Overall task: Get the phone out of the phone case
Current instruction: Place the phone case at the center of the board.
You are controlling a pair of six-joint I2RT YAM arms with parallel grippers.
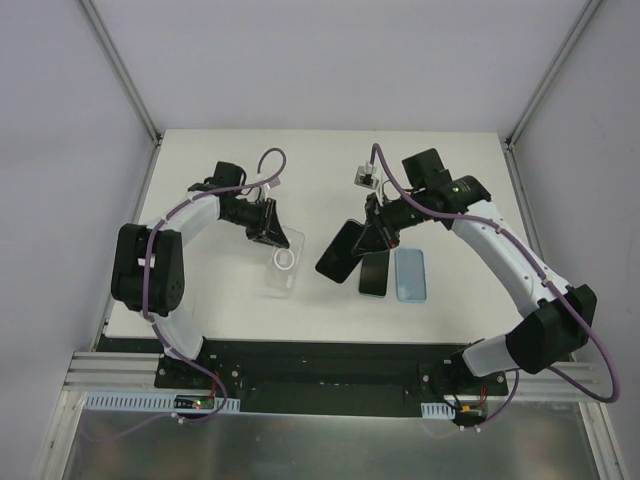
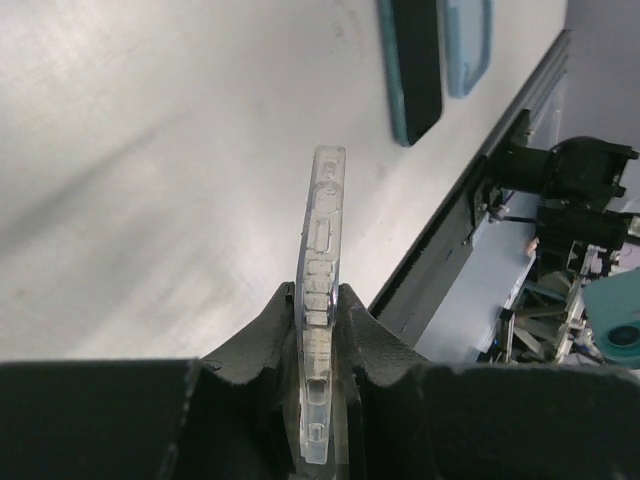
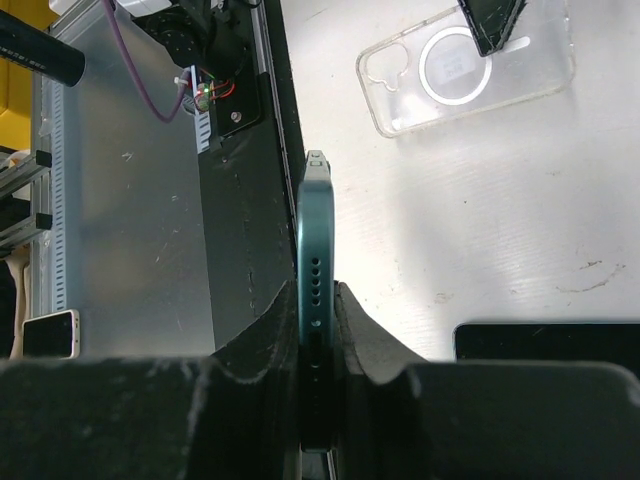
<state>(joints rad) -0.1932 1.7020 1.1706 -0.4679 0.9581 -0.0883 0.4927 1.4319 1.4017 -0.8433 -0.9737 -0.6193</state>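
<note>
Left gripper [image 1: 271,237] clamps the empty clear case [image 1: 286,266], at nine o'clock of the phone [image 1: 338,251] pinched by right gripper [image 1: 373,237]; separation looks done, only set-down left.

L arm [image 1: 150,270] rises from its base, elbow bent out to the left, wrist turned inward. L gripper [image 1: 272,232] angles down-right, jaws pinched tight on edge of clear case [image 2: 322,230]. R arm [image 1: 500,250] mirrors it: elbow out right, forearm sweeping in. R gripper [image 1: 372,232] points down-left, clamped on phone [image 3: 313,230] edge. Grippers near, not touching.
</note>
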